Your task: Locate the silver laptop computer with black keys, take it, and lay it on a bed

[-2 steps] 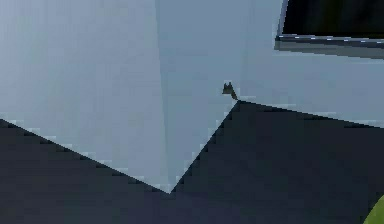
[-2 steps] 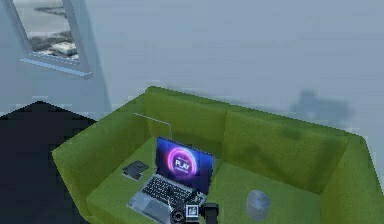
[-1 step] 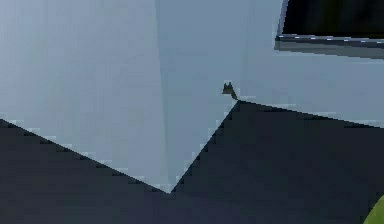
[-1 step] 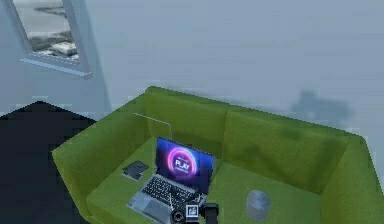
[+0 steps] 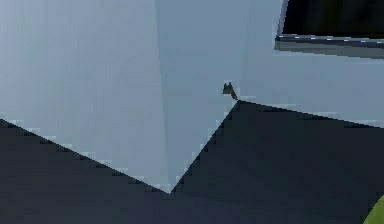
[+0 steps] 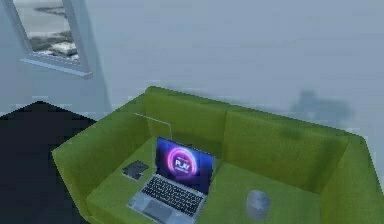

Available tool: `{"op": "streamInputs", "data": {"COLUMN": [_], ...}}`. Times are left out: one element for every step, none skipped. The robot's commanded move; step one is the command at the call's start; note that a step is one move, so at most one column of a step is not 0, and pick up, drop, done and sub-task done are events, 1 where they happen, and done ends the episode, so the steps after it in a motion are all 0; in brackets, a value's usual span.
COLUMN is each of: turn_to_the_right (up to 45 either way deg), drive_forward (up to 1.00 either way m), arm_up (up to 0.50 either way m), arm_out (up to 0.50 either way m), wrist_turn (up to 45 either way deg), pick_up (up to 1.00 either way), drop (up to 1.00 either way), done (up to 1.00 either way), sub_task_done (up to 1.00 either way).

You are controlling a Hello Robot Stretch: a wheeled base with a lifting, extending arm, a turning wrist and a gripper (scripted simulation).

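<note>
Sofa, big green one, has the silver laptop lying open near its seat's front edge, screen glowing purple. Small dark thing just beside it. Tool state: can't tell.

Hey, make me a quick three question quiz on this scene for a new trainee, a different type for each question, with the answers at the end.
1. True or false: the laptop lies closed on the floor.
2. Multiple choice: what colour is the sofa that the laptop rests on? A red, B green, C grey.
3. Fill in the gap: in the arm side view, a small dark object lies on the seat on the picture's ____ side of the laptop.

Key: 1 false, it stands open on the seat with its screen lit. 2 B. 3 left.
</note>
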Motion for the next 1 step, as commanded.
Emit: {"op": "streamInputs", "data": {"turn_to_the_right": [0.0], "drive_forward": [0.00], "arm_up": [0.00], "arm_out": [0.00], "wrist_turn": [0.0], "pick_up": [1.00], "drop": [0.00], "done": [0.00], "sub_task_done": [0.00]}}
